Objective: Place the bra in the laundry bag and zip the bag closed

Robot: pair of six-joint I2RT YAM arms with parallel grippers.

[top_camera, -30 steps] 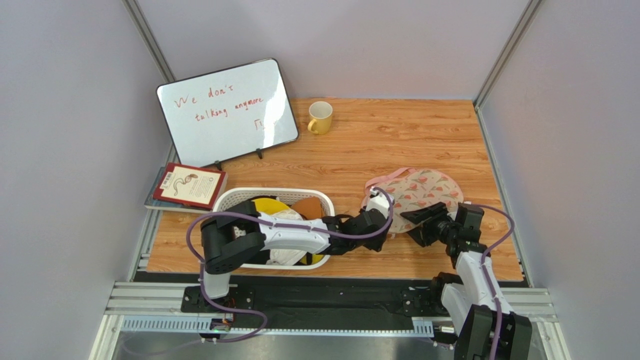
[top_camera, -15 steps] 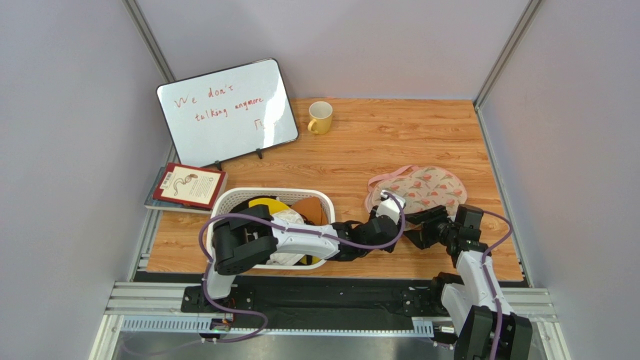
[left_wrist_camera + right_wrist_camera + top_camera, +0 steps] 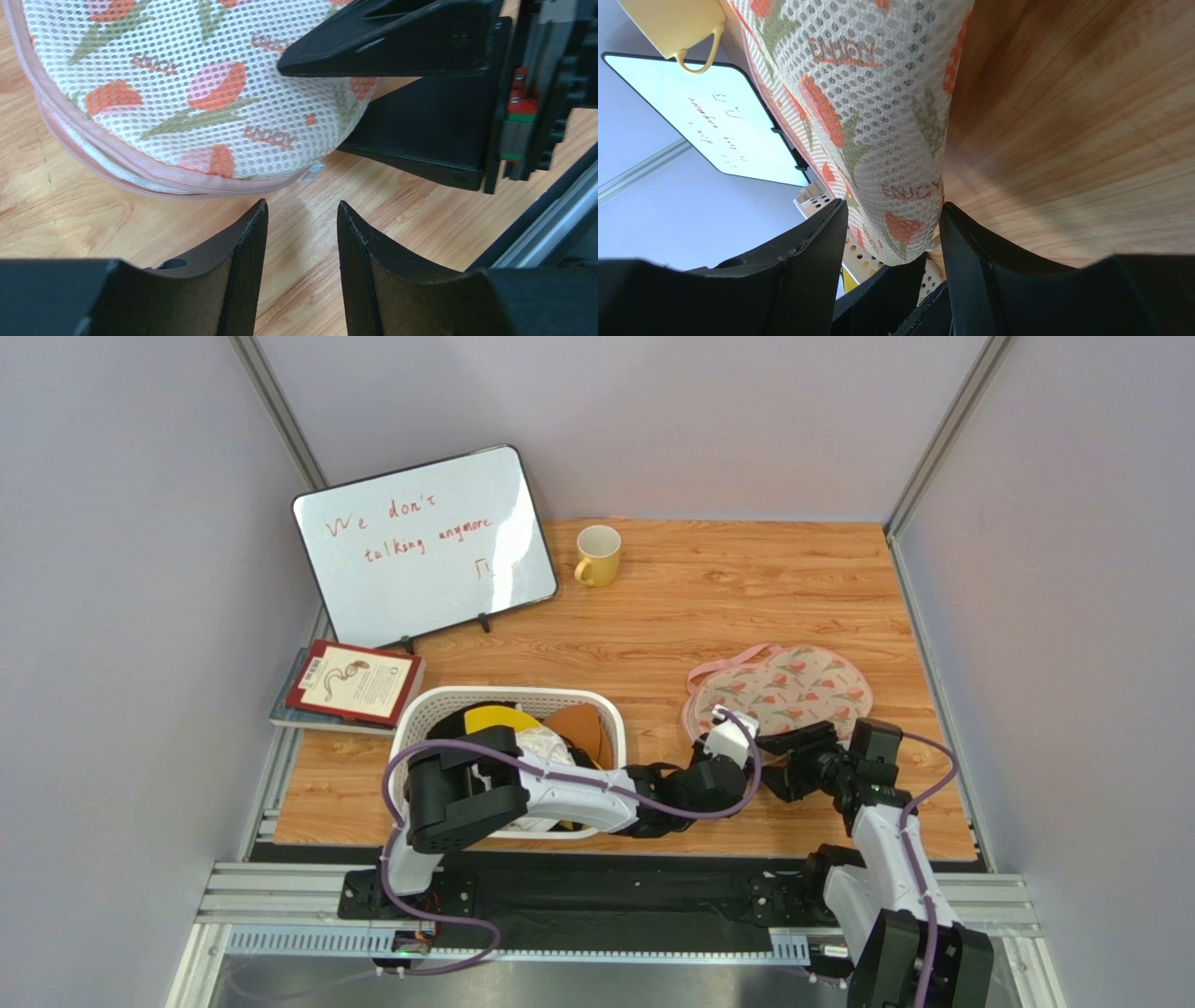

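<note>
**Right gripper part open around the bag's edge; left gripper open at the zip**

Far to the left of the left gripper [image 3: 302, 217] and well behind it, a whiteboard [image 3: 425, 546] with red writing leans against the wall. A red book [image 3: 351, 682] lies in front of the board. The white slotted basket [image 3: 519, 695] sits nearer, and the left arm reaches across its near side. A yellow garment [image 3: 498, 718] shows inside it. A yellow mug [image 3: 599, 555] stands well beyond both grippers, apart from everything.

The left gripper's jaws stand partly apart over the bare wooden table [image 3: 701, 602], with nothing between them. Just ahead of its fingertips is the near pink-edged rim of the laundry bag [image 3: 786, 686], where a small clear zip pull [image 3: 312, 173] hangs.

The bag lies flat on the table, puffed up, ahead of both grippers. The bra is not visible, and I cannot tell whether it is inside.

Just to the right, the right gripper [image 3: 892, 210] is part open around the bag's near edge. One finger lies on top of the mesh and the other beneath it, close beside the left gripper's path.
</note>
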